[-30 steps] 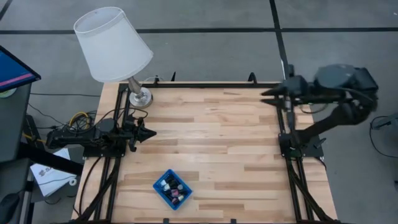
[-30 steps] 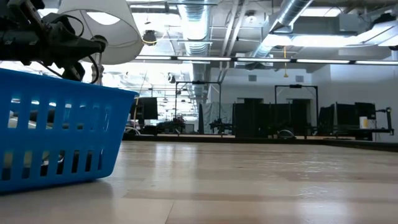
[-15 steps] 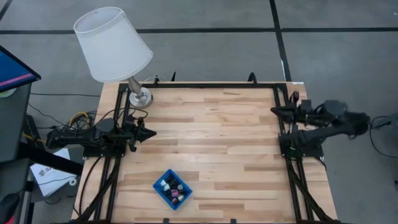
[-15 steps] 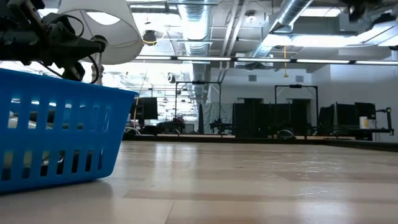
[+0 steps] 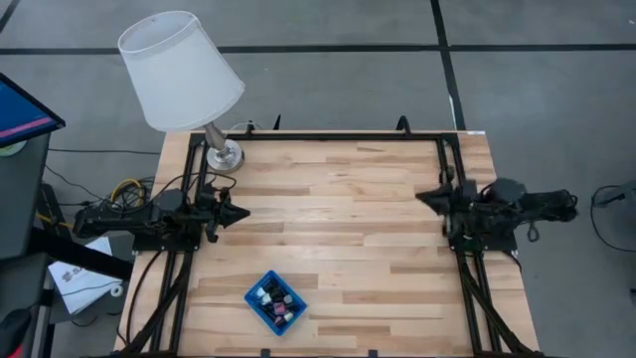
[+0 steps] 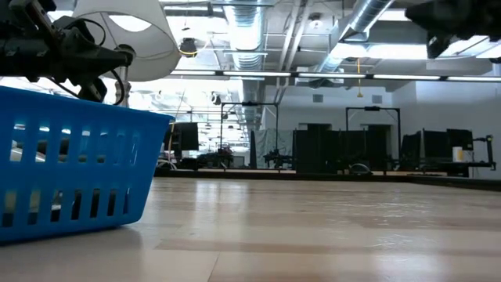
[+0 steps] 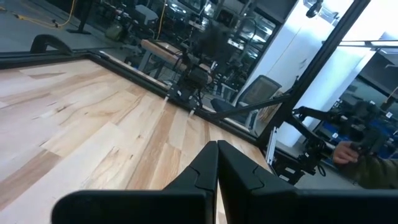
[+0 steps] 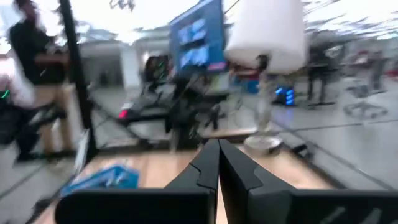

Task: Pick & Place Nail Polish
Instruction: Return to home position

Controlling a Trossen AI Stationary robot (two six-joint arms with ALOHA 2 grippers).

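Several tiny nail polish bottles [image 5: 275, 298] with dark caps stand in a square blue slotted tray [image 5: 289, 316] near the table's near edge, left of centre. The tray fills the left of the low view [image 6: 74, 168] and shows in the right wrist view [image 8: 102, 177]. My left gripper [image 5: 243, 212] is shut and empty, raised above the table's left edge; it shows in its wrist view [image 7: 217, 149]. My right gripper [image 5: 421, 196] is shut and empty, raised above the table's right edge; it shows in its wrist view [image 8: 218, 147].
A lamp with a white shade [image 5: 179, 70] stands on a metal base [image 5: 224, 154] at the table's far left corner. Black frame rails [image 5: 328, 136] run along the table's far, left and right edges. The wooden top [image 5: 338, 219] between the arms is bare. A person [image 8: 28, 74] stands beyond the table.
My right arm has come down and folded in from a raised pose at the table's far right corner; its gripper now is lower but still well above the right edge, a little nearer the near edge. The left arm, tray and bottles have not moved.
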